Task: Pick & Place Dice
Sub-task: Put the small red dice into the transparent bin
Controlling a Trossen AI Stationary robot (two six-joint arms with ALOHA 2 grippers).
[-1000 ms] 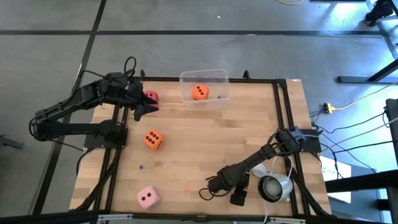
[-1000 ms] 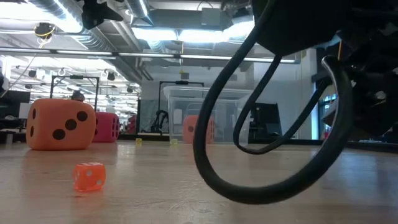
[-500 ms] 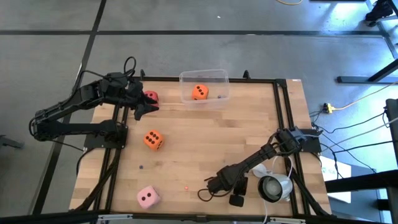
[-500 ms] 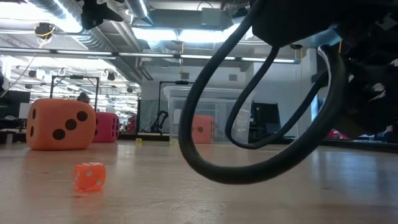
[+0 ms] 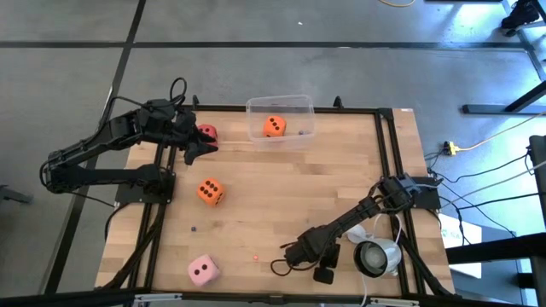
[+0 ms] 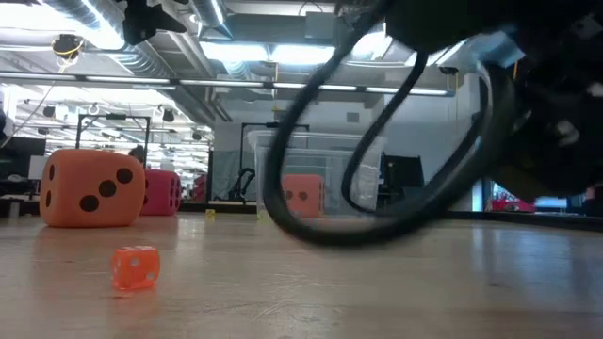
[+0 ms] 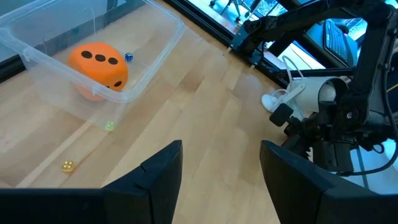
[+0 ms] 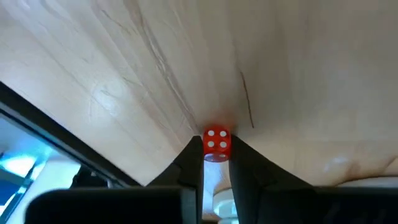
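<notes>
An orange die (image 5: 274, 126) lies in a clear box (image 5: 281, 105) at the far edge. A red die (image 5: 207, 132) rests on the table beside it, a second orange die (image 5: 210, 191) at mid-left, and a pale pink die (image 5: 203, 270) near the near edge. My left gripper (image 5: 198, 148) is open next to the red die, and its wrist view faces the box (image 7: 155, 50). My right gripper (image 5: 286, 260) is low near the near edge, its fingers a narrow gap apart. A tiny red die (image 8: 216, 142) shows in that gap, held between the fingertips.
A white roll-shaped object (image 5: 375, 256) lies by the right arm's base. Black frame rails (image 5: 388, 153) run along the table's left and right sides. Tiny yellow (image 7: 67, 165) and green (image 7: 109, 126) bits lie beside the box. Bare wood spans the middle (image 5: 290, 196).
My right gripper has crept a little toward the table's left and closed on the tiny red die. In the low view its cable loop has swung leftward. The other dice and my left arm have stayed where they were.
</notes>
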